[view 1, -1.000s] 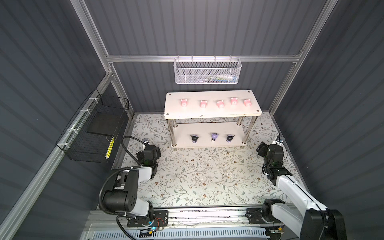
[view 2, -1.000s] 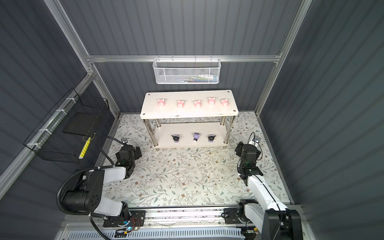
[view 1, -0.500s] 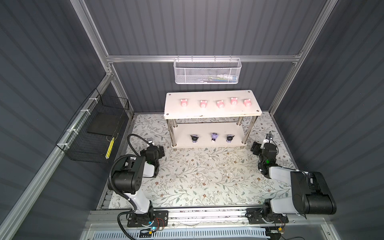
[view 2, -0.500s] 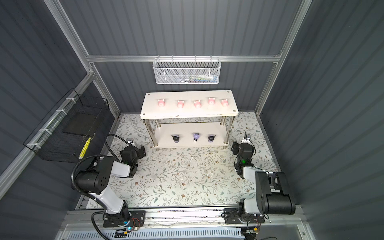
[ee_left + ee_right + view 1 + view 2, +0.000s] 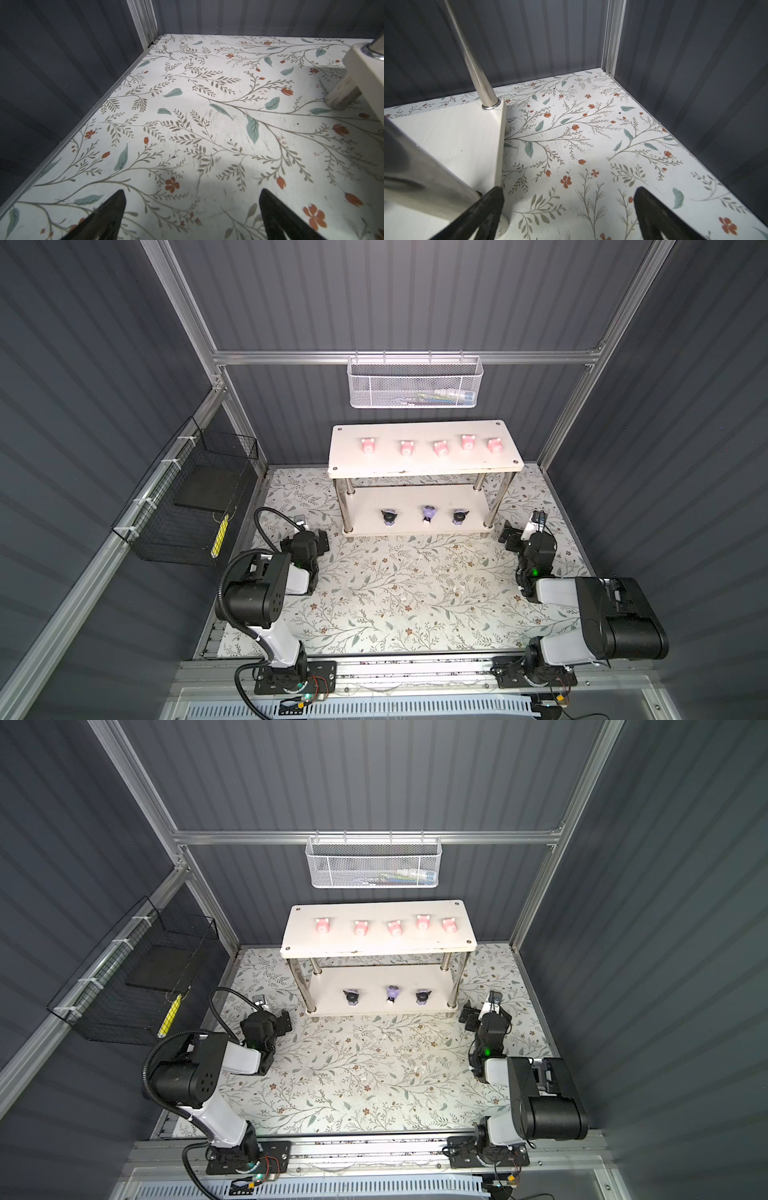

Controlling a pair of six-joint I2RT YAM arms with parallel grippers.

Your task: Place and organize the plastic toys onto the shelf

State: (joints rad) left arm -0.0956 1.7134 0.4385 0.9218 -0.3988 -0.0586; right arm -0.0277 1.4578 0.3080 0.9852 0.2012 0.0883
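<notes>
Your five pink pigs (image 5: 440, 448) stand in a row along the top board of the shelf (image 5: 415, 463); three dark-eared toys (image 5: 429, 514) line the lower board's front edge. They look light, hard, smooth and easily tipped, so pinch gently across the body. The left claw (image 5: 192, 191) and right claw (image 5: 568, 188) gape wide, empty, low over the tabletop (image 5: 415, 585) beside the shelf's front corners.

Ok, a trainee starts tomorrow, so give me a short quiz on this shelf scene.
1. How many pale pink pig-like plastic figurines stand on the top tier of the white two-tier metal-legged shelf?
2. True or false: the three black-and-lavender figurines share that top tier.
3. The left gripper and right gripper are: A shut on toys, B open and empty, C hidden.
Key: 1 five; 2 false, lower tier; 3 B.
</notes>
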